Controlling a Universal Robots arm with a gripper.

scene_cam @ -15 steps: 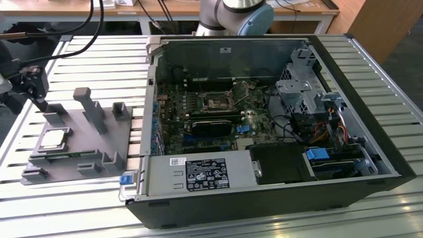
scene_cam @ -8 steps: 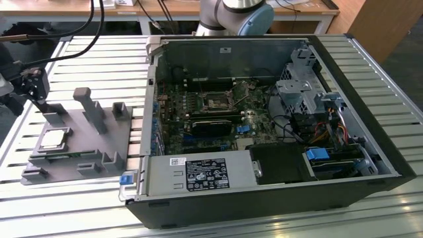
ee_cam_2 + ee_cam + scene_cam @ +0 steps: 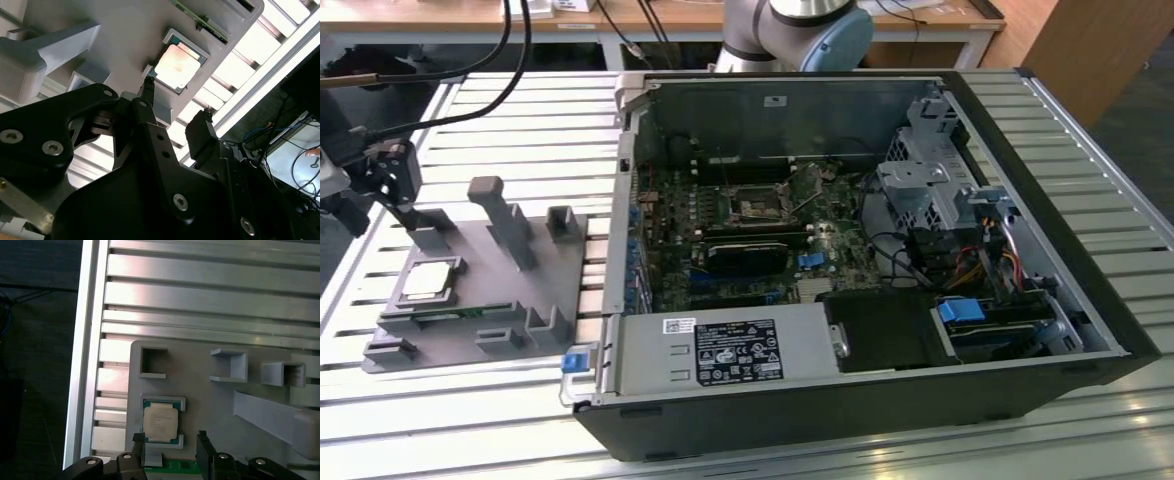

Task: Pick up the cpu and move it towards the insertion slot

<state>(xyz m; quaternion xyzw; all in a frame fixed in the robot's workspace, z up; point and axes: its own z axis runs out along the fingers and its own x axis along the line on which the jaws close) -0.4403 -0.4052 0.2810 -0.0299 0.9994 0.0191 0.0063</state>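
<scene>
The cpu (image 3: 430,280) lies flat in a shallow pocket of the grey holder plate (image 3: 494,265), at the exterior view's left; its silvery top has a pale rim. Both wrist views show the cpu (image 3: 160,422) (image 3: 179,61) just past my fingertips. My gripper (image 3: 403,215) (image 3: 170,437) (image 3: 177,100) hangs above the plate, a little short of the chip. It is open, its fingers spread wider than the chip and holding nothing. The insertion slot (image 3: 758,207) is a small square socket on the green board inside the open computer case.
The black computer case (image 3: 1107,300) lies open beside the plate on a slatted aluminium table (image 3: 520,120). A narrow green circuit strip (image 3: 454,312) (image 3: 180,466) sits in the plate next to the chip. Grey posts (image 3: 500,215) rise from the plate. Cables hang at the back left.
</scene>
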